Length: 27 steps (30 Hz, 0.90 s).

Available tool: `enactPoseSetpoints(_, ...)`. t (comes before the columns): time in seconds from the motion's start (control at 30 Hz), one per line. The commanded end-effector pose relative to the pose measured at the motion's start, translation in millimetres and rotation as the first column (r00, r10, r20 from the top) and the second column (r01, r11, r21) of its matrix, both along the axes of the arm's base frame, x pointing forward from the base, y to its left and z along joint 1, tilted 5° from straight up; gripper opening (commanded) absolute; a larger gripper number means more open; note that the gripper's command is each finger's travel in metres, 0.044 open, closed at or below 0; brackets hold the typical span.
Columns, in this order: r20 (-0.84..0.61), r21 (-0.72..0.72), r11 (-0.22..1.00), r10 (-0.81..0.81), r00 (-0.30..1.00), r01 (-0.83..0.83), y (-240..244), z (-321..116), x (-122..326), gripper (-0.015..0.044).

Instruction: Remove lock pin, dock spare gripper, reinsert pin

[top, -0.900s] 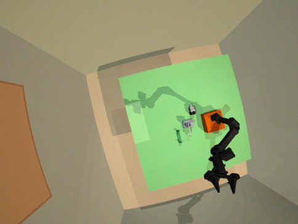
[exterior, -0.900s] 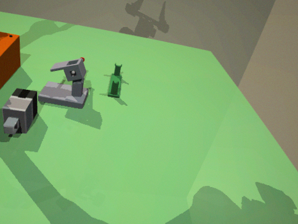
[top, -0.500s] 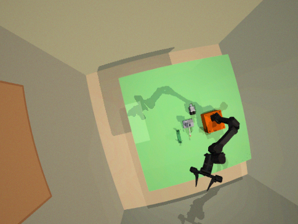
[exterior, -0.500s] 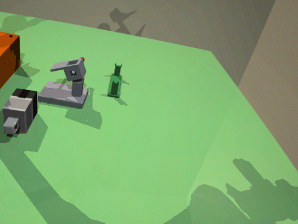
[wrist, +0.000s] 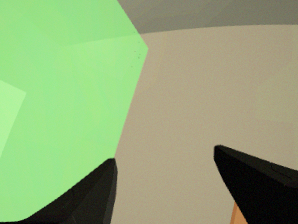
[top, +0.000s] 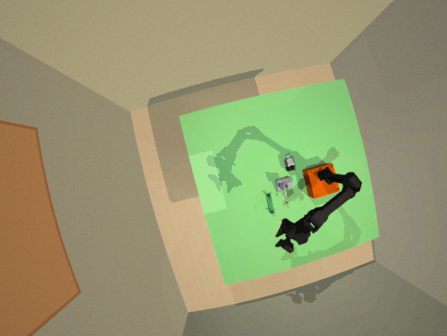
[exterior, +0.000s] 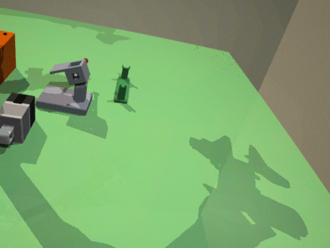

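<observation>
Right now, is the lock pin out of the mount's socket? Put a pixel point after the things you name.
No, the pin's red tip (exterior: 86,60) pokes out behind the grey socket (exterior: 80,72).

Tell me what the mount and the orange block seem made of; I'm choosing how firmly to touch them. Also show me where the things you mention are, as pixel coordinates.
The mount (top: 283,185) (exterior: 54,99): probably matte plastic or painted metal, judging by its even grey and lack of sharp glints. The orange block (top: 319,190) (exterior: 10,51): perhaps painted metal or plastic, smooth, uniformly colored.
</observation>
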<state>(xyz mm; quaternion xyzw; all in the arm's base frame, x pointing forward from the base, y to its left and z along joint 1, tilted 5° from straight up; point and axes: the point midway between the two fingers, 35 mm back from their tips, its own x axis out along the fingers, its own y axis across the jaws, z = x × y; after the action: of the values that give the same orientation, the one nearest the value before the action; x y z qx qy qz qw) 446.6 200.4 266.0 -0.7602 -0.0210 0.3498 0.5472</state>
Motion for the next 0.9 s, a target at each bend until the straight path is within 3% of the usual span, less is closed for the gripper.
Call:
enactPoseSetpoints(0.0,-0.264,-0.029,0.988,-0.153,0.952,0.151,-29.5,-48.7,-25.7,0.03)
enactPoseSetpoints(0.2,-0.585,-0.2,0.907,-0.414,0.697,0.371,-79.0,-111.0,-87.3,0.03)
enactPoseSetpoints(0.4,-0.692,-0.441,0.757,-0.629,0.355,0.482,-122.5,-139.3,-155.8,0.03)
enactPoseSetpoints(0.63,-0.692,-0.449,0.751,-0.635,0.344,0.483,-123.5,-142.7,-157.5,0.03)
enactPoseSetpoints(0.87,-0.693,-0.449,0.752,-0.634,0.343,0.483,-117.9,-207.8,-154.6,0.03)
